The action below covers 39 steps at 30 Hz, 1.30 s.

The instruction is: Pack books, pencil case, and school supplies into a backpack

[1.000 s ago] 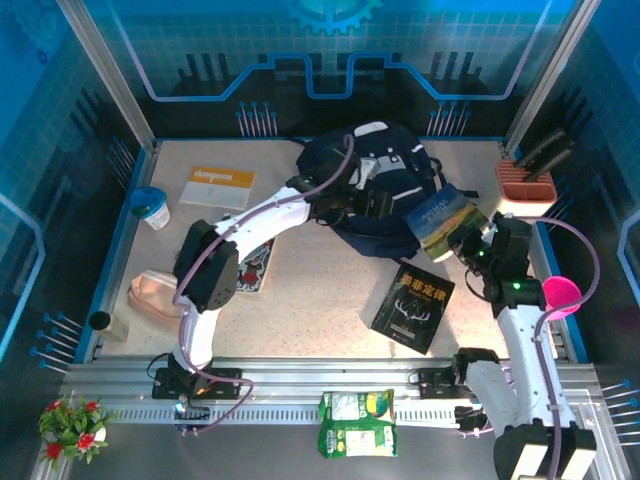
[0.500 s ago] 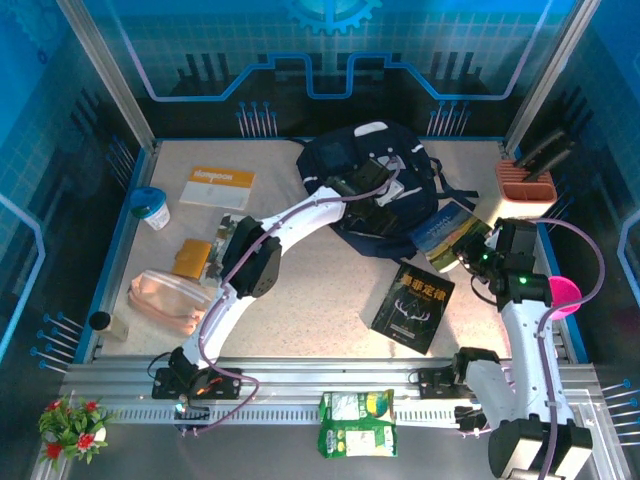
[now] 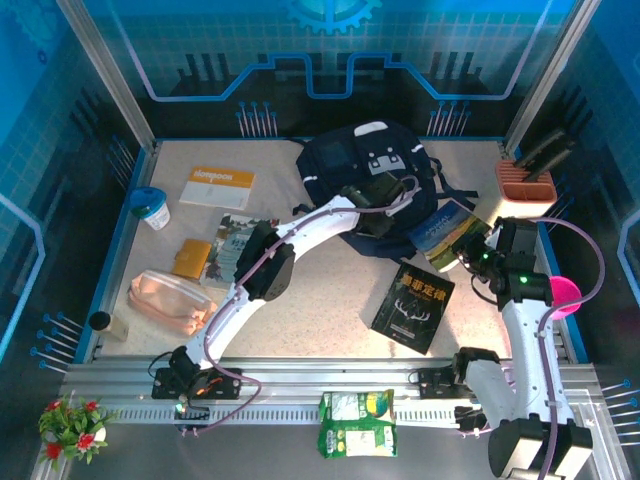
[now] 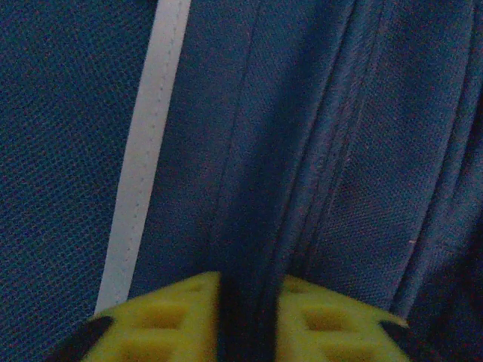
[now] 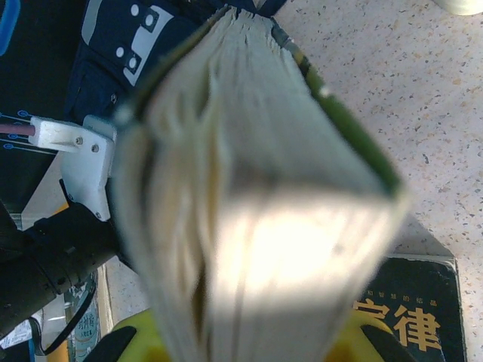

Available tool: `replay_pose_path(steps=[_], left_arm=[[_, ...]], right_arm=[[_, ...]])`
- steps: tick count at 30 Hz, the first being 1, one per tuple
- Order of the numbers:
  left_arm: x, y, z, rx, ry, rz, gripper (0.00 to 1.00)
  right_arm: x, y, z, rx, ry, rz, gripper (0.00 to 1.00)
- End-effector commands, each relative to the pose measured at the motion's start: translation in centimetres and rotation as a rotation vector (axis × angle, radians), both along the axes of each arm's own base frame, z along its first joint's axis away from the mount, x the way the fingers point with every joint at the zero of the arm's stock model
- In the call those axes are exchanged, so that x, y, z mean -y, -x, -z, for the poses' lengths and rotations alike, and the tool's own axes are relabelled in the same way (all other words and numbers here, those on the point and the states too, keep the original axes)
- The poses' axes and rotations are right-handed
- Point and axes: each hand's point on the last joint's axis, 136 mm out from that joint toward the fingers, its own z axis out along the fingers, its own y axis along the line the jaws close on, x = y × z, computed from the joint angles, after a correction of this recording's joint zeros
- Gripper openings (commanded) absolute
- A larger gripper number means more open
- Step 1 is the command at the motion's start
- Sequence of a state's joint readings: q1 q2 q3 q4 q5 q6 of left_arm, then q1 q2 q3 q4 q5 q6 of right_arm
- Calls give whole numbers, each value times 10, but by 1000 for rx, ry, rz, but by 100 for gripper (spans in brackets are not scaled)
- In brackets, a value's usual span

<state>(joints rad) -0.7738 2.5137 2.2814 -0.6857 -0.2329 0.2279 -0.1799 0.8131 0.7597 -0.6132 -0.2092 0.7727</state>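
Pinching backpack [image 4: 339, 151] fabric at twelve o'clock, the left claw [image 4: 247, 320] may slip off the fold. At three o'clock the right claw [image 5: 249, 339] grips a book [image 5: 256, 211]; loose pages could snag.

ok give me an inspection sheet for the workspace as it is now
surface: speckled table, no spills seen
job's things: backpack at the back; landscape-cover book gripped beside it; black book flat on the table; pink pencil case at left
clutter: lidded cup, red tool rack, snack packets at the near edge
grippers: left gripper closed on backpack fabric; right gripper closed on the landscape-cover book
cables: purple cable arcs free at right, not snagged
surroundings: blue panelled walls
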Motion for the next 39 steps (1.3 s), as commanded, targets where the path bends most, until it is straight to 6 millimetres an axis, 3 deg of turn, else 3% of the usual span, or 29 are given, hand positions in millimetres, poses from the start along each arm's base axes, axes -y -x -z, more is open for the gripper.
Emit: replay_pose_path(steps=[1,4,11,19,24,28,33,39], left_arm=[[-12,-21,-45,106,35,-77,11],[-10,-22,-83,160,115,-89,0],[-34,-39,-169,343,211,-240,0],[-40,-44,-214,414,289,-272,0],[-44,-50,-220,449,285,-288,0],[-43,-57,-192,420,238,-282,0],[-40,-57,-164,362,217,-285,0],[-41,-56,-183,385,255,-293,0]], right_arm=[[4,-3,-38,116,25,3,9],[5,-1,-49,139,35,13,10],[2,-1,-67,202,-36,51,10],[-4,-5,-67,227,-156,87,10],[6,1,-72,254,-112,137,11],[9,7,-88,284,-56,133,12],[16,15,-87,280,-8,164,12],[19,14,-73,249,-17,185,12]])
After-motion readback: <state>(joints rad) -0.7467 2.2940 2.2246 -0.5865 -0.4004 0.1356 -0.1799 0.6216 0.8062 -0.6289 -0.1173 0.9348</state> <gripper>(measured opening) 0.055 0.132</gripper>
